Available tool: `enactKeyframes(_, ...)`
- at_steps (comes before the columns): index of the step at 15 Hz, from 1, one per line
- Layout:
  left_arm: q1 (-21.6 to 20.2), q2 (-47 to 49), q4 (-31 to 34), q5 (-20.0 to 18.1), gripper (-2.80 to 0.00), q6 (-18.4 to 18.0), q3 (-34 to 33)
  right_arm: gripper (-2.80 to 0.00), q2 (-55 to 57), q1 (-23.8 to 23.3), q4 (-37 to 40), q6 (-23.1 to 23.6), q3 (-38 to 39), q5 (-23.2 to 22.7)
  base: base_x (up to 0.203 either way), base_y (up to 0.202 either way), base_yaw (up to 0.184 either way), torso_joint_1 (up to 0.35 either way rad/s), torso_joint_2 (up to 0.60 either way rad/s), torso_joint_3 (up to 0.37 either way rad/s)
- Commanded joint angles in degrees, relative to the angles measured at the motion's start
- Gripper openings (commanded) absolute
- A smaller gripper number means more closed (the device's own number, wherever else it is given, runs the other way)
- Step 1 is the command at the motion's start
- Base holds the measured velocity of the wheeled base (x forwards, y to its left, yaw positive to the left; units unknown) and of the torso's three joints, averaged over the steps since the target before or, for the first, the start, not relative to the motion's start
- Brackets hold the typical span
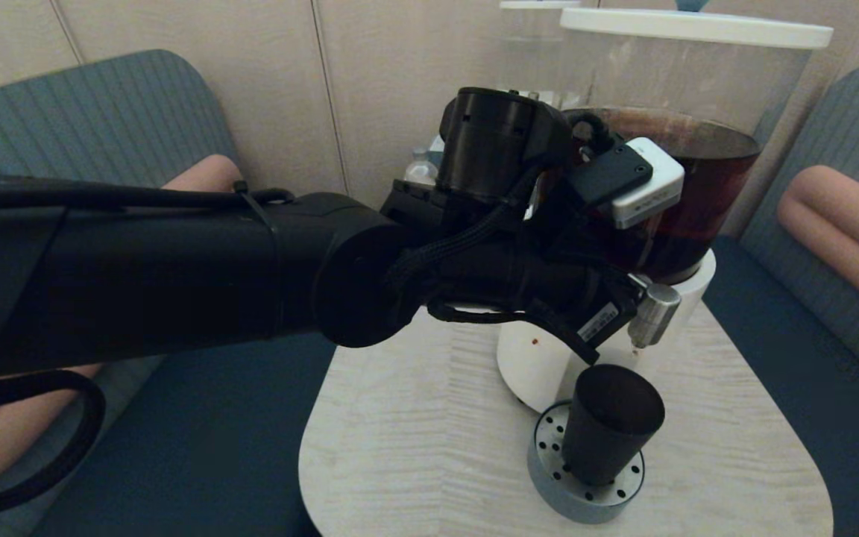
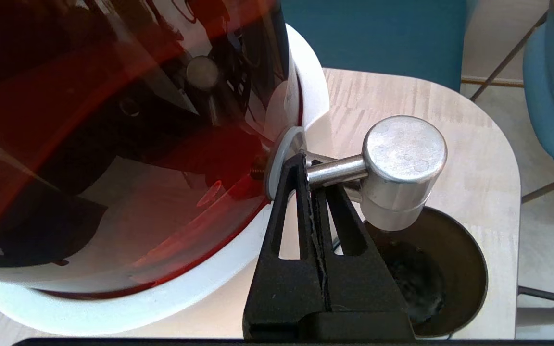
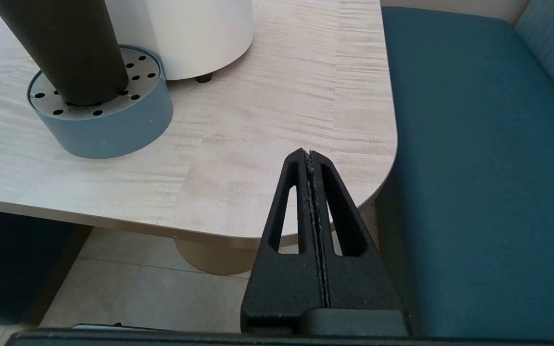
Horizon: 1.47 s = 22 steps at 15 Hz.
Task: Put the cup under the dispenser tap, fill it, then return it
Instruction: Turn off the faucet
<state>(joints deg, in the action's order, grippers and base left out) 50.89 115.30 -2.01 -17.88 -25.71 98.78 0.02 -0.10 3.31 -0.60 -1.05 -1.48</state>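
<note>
Two arms: the left one reaches across the head view to the dispenser; the right one hangs off the table's edge.
Left gripper [image 2: 306, 161]: fingers pressed flat together, holding nothing, their tips against the neck of the short brushed-steel dispenser tap [image 2: 397, 168] close to the white base [image 2: 161, 298].
Right gripper [image 3: 308, 156]: fingers pressed together, empty, above the rounded corner of the pale wood-grain table [image 3: 282, 120], beside the dark teal bench seat [image 3: 488, 168].
Small matte black tapered cup [image 1: 608, 432]: upright on the round grey-blue perforated drip stand [image 1: 586, 496], directly below the tap's spout [image 1: 652, 317].
Cup interior: dark; whether liquid is in it, cannot tell.
Large clear dispenser [image 1: 683, 186]: part full of dark red-brown liquid, white lid on top.
Stand position: touching or just beside the white base; cannot tell which.
</note>
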Motion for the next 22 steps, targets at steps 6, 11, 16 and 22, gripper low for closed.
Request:
enactKeyframes(6, 0.1, -0.3, -1.3, 0.0, -2.80, -0.1, -1.5, -2.80, 0.1, 0.0, 0.0, 0.0, 0.0, 0.0, 0.000, 0.000, 0.000, 0.000, 0.00, 0.000)
enactKeyframes(11, 0.0, -1.3, -3.5, 0.3, -2.80, -0.2, -5.8, -2.80, 0.1, 0.0, 0.0, 0.0, 0.0, 0.0, 0.000, 0.000, 0.000, 0.000, 0.00, 0.000)
enactKeyframes(16, -0.6, -4.7, -3.8, 0.9, -2.80, 0.0, -11.8, -2.80, 0.1, 0.0, 0.0, 0.0, 0.0, 0.0, 0.000, 0.000, 0.000, 0.000, 0.00, 0.000)
enactKeyframes(22, -1.2, -8.0, -4.2, 0.8, -2.80, 0.0, -15.9, -2.80, 0.1, 0.0, 0.0, 0.0, 0.0, 0.0, 0.000, 0.000, 0.000, 0.000, 0.00, 0.000)
